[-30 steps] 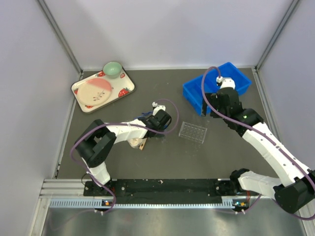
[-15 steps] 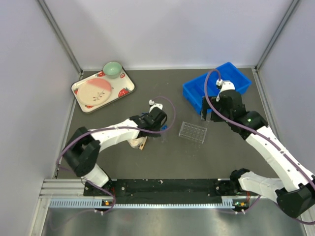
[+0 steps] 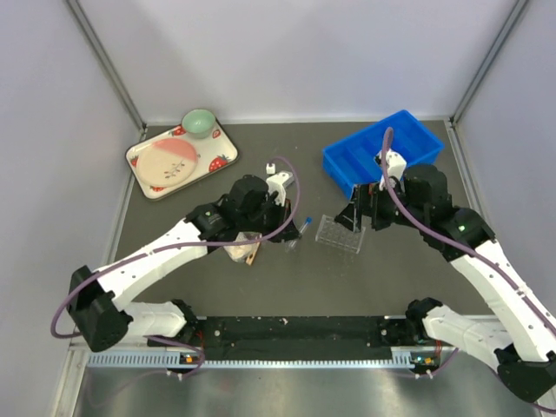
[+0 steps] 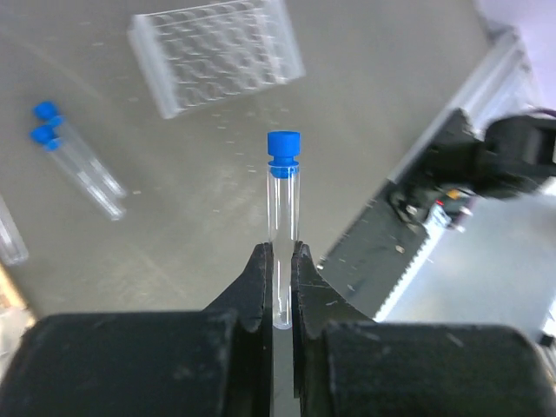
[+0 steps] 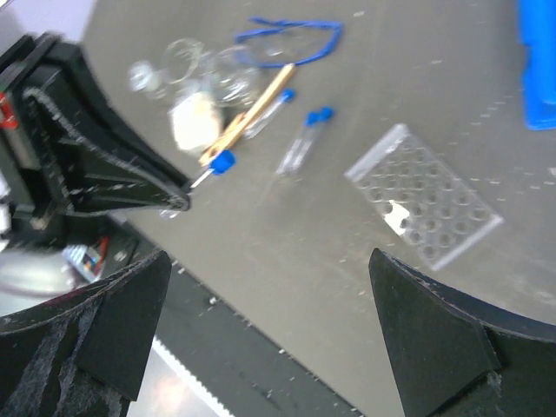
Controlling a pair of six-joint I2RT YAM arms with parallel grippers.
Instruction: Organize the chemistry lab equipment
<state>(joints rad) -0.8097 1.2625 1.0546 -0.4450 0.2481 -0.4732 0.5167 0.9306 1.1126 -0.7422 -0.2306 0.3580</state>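
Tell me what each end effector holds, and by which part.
The left end effector is shut on a blue-capped tube, pinching its clear lower end, cap pointing away. The right end effector is open, holding nothing.

Left wrist view: the held tube (image 4: 282, 208) has its lower end visible between the fingers (image 4: 257, 287). At 9 o'clock a second tube (image 4: 9, 236) is cut by the edge. A tan scrap (image 4: 5, 294) at 8 o'clock is too clipped to name. The right wrist view is blurred throughout: flasks (image 5: 195, 68) and wad (image 5: 193, 122) at 11 o'clock are smears, the bin (image 5: 540, 61) is cut off at 2 o'clock, and a blue loop (image 5: 295, 30) at 12 o'clock is unidentifiable. From above, the left arm (image 3: 148, 261) covers those fingers and most of the flasks.
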